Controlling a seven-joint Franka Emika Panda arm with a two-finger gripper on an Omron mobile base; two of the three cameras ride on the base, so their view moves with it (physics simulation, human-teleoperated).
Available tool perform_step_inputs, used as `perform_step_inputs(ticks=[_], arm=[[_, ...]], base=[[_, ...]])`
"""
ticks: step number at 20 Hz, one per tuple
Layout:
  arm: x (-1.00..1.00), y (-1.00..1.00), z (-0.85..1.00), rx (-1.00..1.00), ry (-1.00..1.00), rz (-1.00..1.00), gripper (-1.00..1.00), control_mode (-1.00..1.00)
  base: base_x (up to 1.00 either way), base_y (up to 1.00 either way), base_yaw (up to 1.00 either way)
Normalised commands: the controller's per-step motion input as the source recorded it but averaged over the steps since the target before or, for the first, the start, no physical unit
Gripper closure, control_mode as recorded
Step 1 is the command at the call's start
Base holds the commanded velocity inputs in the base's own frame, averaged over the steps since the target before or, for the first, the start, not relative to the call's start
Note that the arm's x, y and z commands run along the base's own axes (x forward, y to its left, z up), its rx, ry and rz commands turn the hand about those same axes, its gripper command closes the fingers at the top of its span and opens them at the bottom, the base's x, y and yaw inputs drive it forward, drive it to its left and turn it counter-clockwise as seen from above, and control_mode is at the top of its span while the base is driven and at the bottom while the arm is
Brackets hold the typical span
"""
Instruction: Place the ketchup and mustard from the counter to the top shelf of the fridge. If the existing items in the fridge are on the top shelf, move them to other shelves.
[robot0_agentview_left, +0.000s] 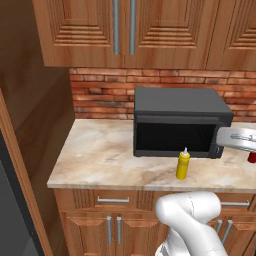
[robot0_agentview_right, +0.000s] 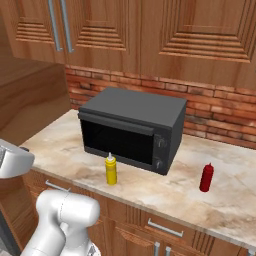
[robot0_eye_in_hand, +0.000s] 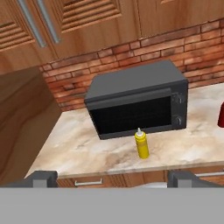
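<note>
Mustard (robot0_eye_in_hand: 141, 145) sits on the tabletop (robot0_eye_in_hand: 87, 144) dead ahead of the wide-open, empty jaws, a little in front of the oven (robot0_eye_in_hand: 135, 105), so a sloppy reach could easily knock it over; ketchup (robot0_agentview_right: 206, 177) stands off right.

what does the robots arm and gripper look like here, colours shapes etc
The arm is glossy white, built of rounded, tube-like segments with a bulbous joint, and another white segment has a grey band. The gripper has two small dark grey, blocky finger tips. No cables or markings are visible.
</note>
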Motion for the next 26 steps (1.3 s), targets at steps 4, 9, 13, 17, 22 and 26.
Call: perform_step_inputs(ticks=[4, 9, 13, 17, 22, 26], arm=[[0.0, -0.05, -0.03, 0.0, 0.0, 0.0, -1.0, -1.0], [0.08, -0.62, -0.06, 0.07, 0.08, 0.01, -1.0, -1.0], [0.22, -0.94, -0.11, 0.12, 0.19, 0.1, -1.0, -1.0], [0.23, -0.95, -0.24, 0.11, 0.24, 0.17, -1.0, -1.0], [0.32, -0.76, -0.17, 0.04, 0.22, 0.29, -1.0, -1.0], [0.29, -0.5, -0.14, 0.0, 0.17, 0.32, -1.0, -1.0]], base=[[0.0, -0.02, 0.0], [0.0, 0.0, 0.0], [0.0, 0.0, 0.0], [0.0, 0.0, 0.0], [0.0, 0.0, 0.0], [0.0, 0.0, 0.0]])
